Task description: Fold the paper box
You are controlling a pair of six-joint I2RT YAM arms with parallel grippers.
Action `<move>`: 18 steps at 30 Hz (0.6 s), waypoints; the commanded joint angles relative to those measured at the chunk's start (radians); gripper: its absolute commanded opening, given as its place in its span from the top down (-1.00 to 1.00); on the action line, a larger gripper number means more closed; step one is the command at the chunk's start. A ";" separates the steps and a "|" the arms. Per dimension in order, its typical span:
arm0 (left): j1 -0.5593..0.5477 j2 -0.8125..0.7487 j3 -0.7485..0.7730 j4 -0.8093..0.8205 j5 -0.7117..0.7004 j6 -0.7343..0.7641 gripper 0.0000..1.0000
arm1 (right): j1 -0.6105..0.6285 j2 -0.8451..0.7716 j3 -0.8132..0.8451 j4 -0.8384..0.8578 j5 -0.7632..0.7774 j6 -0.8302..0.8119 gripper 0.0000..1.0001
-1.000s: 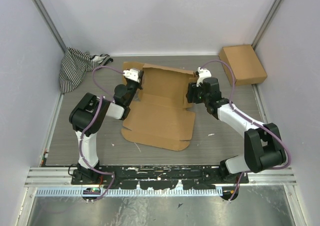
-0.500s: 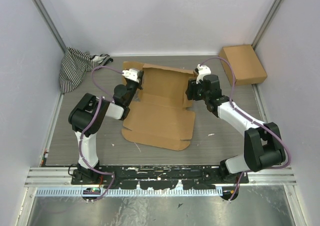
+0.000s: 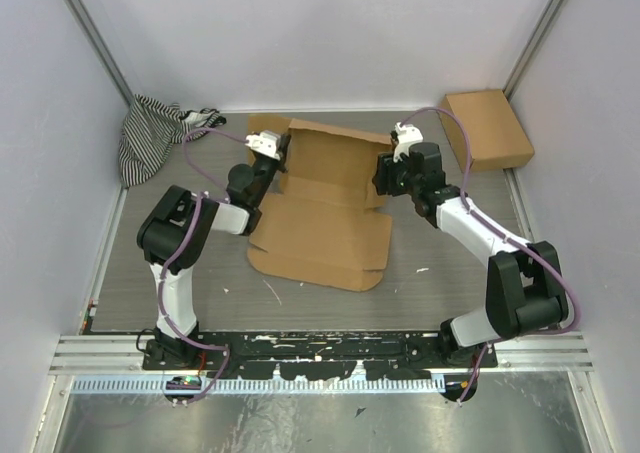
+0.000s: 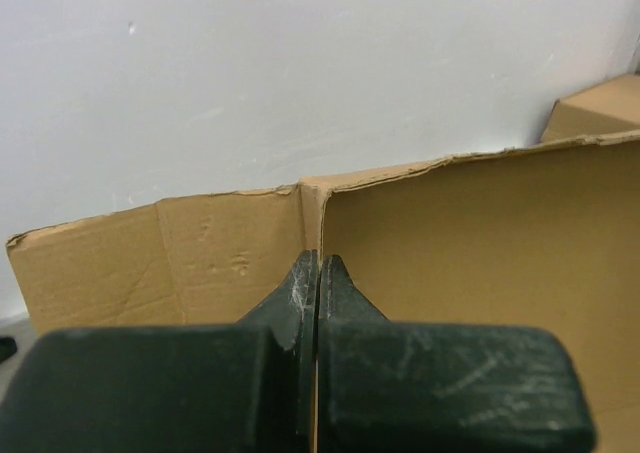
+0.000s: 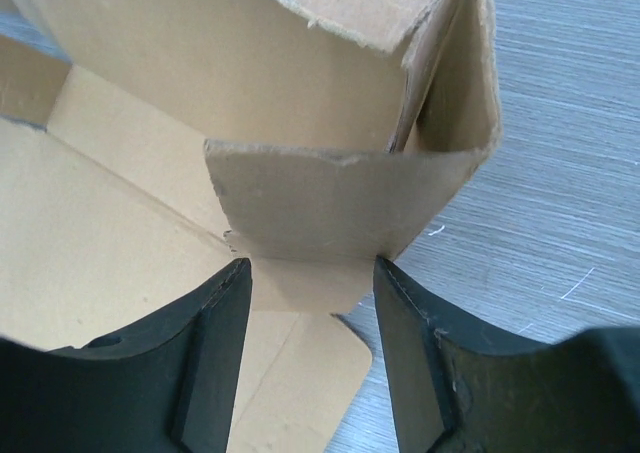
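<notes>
Black-and-white striped cloth [image 3: 150,133] crumpled at far-left corner. Small brown box [image 3: 486,130], seemingly closed, at far-right corner. Grey woodgrain tabletop [image 3: 440,248].

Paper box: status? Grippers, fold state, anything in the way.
Left gripper shut at back-left corner. Right gripper open, straddling right corner flap. Paper box: back wall up, front panel flat. Small cardboard box, striped cloth stand apart.

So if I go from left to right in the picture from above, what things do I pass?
striped cloth → left gripper → paper box → right gripper → smaller brown cardboard box
</notes>
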 commanded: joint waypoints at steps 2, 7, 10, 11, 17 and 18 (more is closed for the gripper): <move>0.009 0.027 0.109 0.062 0.030 0.005 1.00 | -0.016 0.021 0.067 0.046 -0.025 -0.020 -0.14; 0.017 0.102 0.194 0.058 0.065 0.013 1.00 | -0.026 0.062 0.103 0.059 -0.031 -0.028 -0.14; 0.031 0.136 0.203 0.061 0.073 -0.006 1.00 | -0.034 0.080 0.108 0.074 -0.036 -0.034 -0.14; 0.035 0.144 0.200 0.062 0.076 -0.011 1.00 | -0.035 0.084 0.106 0.081 -0.040 -0.033 -0.14; 0.056 0.195 0.197 0.063 0.123 -0.020 1.00 | -0.037 0.109 0.084 0.106 -0.066 -0.024 -0.13; 0.058 0.201 0.200 0.063 0.126 -0.021 1.00 | -0.037 0.110 0.081 0.106 -0.066 -0.023 -0.12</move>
